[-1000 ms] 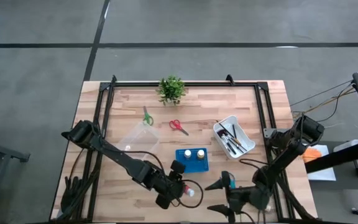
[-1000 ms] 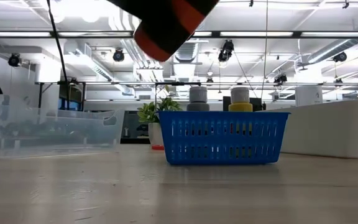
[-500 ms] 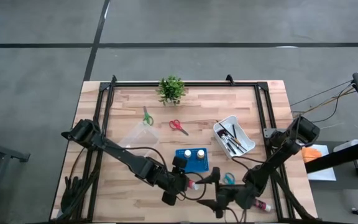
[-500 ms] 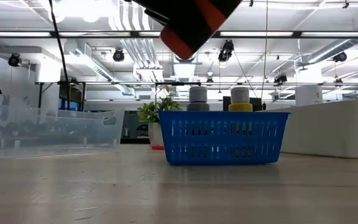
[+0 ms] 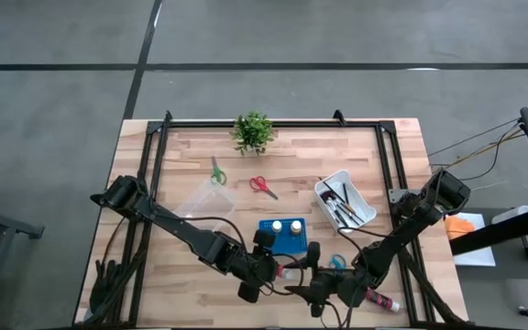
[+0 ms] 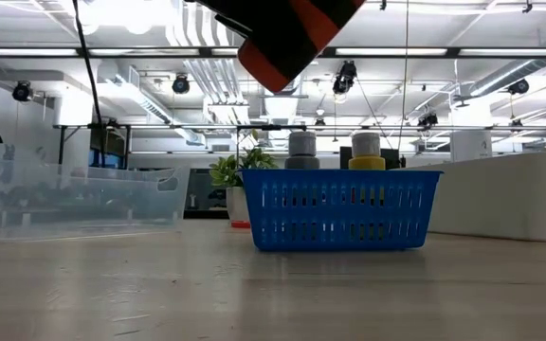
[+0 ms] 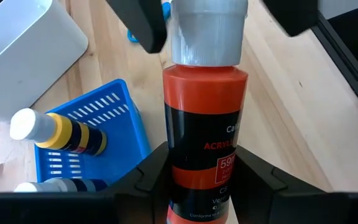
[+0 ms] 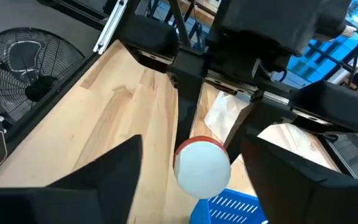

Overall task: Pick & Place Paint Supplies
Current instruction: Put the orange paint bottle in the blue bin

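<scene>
High view: my left gripper sits just in front of the blue basket, clamped on a red paint bottle, raised off the table. My right gripper faces it, fingers spread wide either side of the bottle's white cap. Two bottles stand in the basket.

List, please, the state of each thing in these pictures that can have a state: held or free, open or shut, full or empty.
Orange paint bottle: capped, held in the air.
Left gripper: shut on the bottle.
Right gripper: open, fingers either side of the bottle's cap.
Blue basket: holds two bottles.
White bin: holds brushes.
Clear bin: looks empty.
Red scissors: lying free.
Green scissors: lying free.
</scene>
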